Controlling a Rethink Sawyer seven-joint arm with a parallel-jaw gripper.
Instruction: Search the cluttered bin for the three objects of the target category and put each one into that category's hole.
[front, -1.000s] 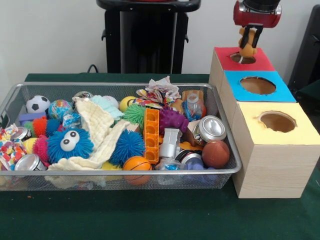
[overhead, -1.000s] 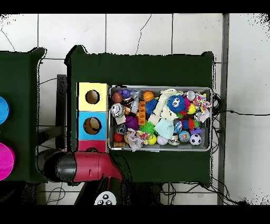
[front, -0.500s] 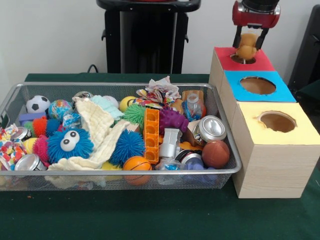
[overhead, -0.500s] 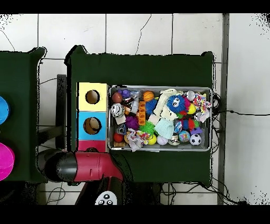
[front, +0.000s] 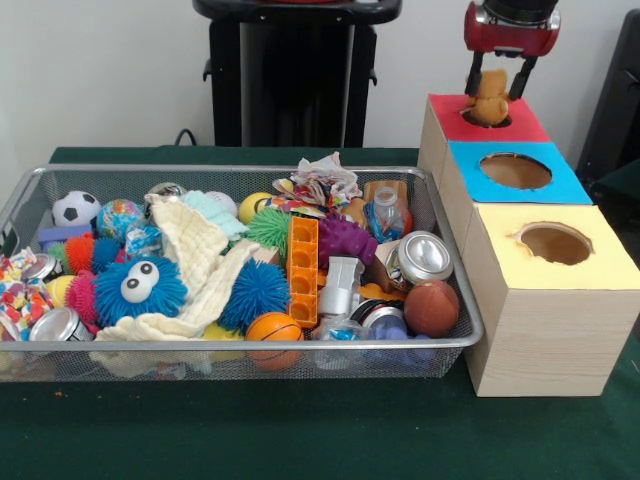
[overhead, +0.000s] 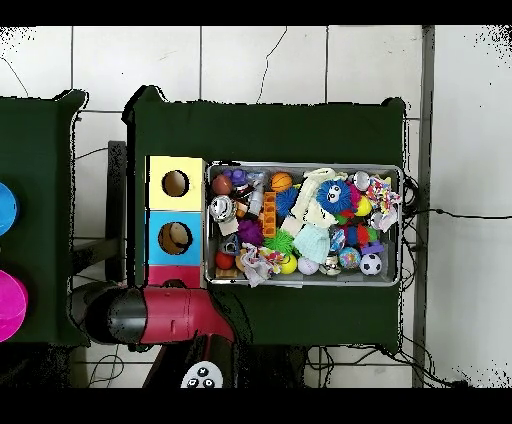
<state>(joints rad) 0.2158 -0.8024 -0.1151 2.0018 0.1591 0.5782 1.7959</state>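
My gripper (front: 496, 88) hangs over the red-surround hole (front: 520, 127) at the far end of the pale wood box (front: 545, 335). Its fingers (front: 470, 76) are spread apart and open. A tan plush animal (front: 489, 104) sits half between them and half in the mouth of the red hole, free of the fingers. The wire mesh bin (front: 240, 170) lies left of the box, full of clutter. I see no other plush animal among the clutter. In the overhead view the red arm (overhead: 175, 314) covers most of the box's red end (overhead: 160, 274), and the gripper is hidden there.
The bin (overhead: 300, 166) holds spiky puffer balls (front: 140, 288), a soccer ball (front: 76, 208), a basketball (front: 273, 332), cans (front: 424, 256), cloths (front: 195, 245) and an orange block (front: 302, 268). The blue-surround hole (front: 515, 170) and the yellow-surround hole (front: 553, 243) lie nearer on the box.
The fingers, shut on the tan plush a second ago, have spread open. The plush has dropped partly from between them into the mouth of the red hole.
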